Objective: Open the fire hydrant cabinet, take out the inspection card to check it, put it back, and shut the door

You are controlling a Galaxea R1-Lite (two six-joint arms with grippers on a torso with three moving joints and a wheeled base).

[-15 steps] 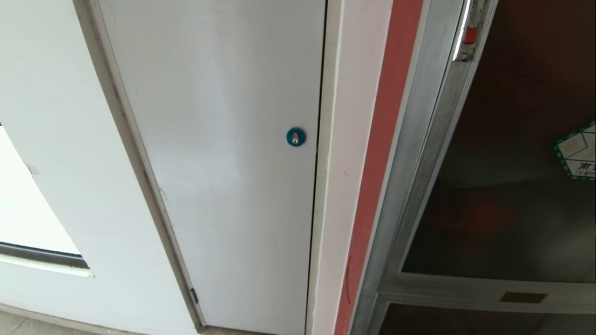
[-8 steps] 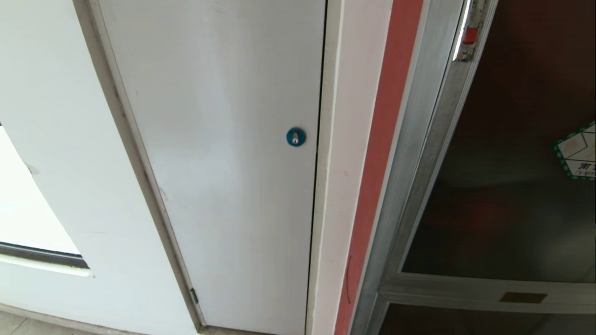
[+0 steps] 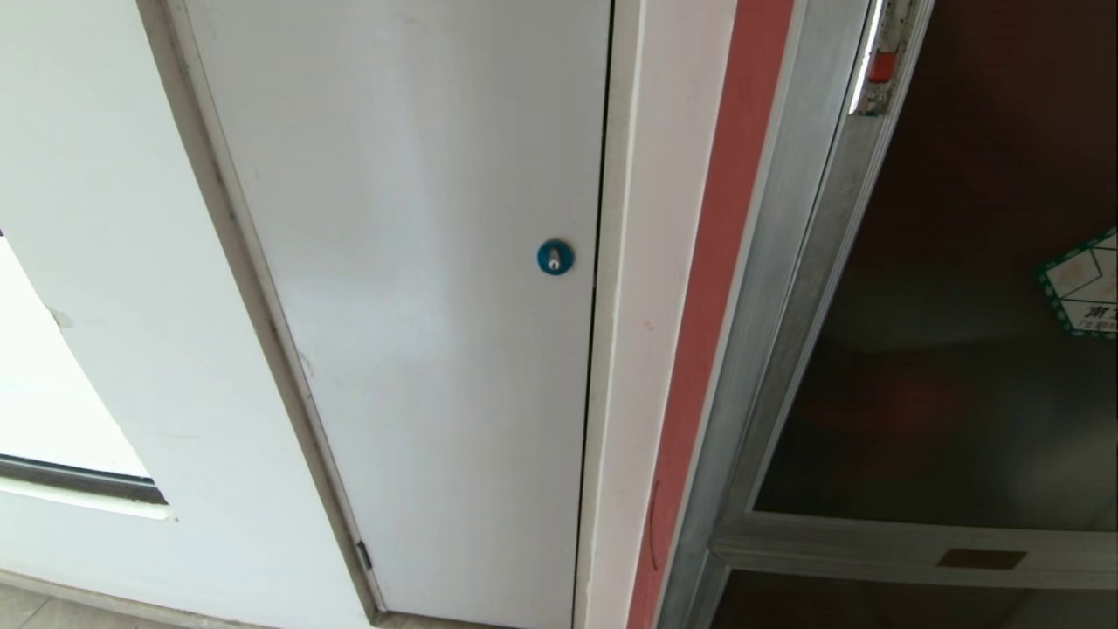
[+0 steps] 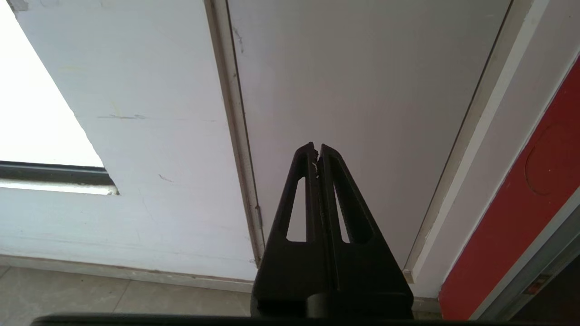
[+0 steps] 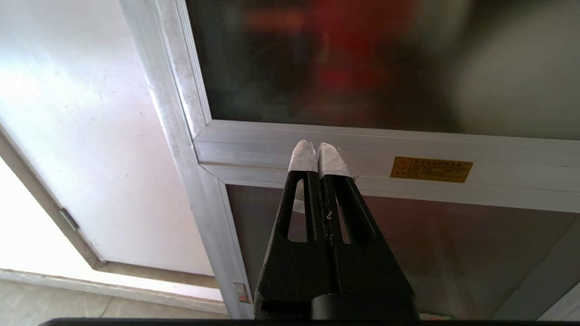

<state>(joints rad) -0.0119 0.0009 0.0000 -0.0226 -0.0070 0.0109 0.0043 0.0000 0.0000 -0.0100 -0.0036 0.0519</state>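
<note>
Across the last second I see no change: the head view is the same, so base, torso and arms have held still and the task has not started. I take the door [image 3: 952, 349] as my landmark. It is shut in the silver frame of the cabinet [image 3: 769, 367], at the right of the head view, its dark glass showing only blurred red shapes behind. The red latch [image 3: 882, 66] sits on the door's left edge near the top; the green-bordered sticker [image 3: 1083, 284] is on the glass toward the door's right side. Left of the door, past the red strip of wall, stands the grey panel [image 3: 419, 306] with its blue lock [image 3: 555, 257]; this is not my target. The card is not visible; I judge it lies inside, behind the door. Neither arm appears in the head view. The right gripper [image 5: 318, 153] is closed and empty, its white-wrapped tips pointing at the door's lower rail, near the brass plate [image 5: 431, 169] and not touching it. The left gripper [image 4: 316, 151] is closed and empty, aimed at the grey panel, well left of the door. Next step, as I judge it: bring the right gripper to the latch and free the door.
</note>
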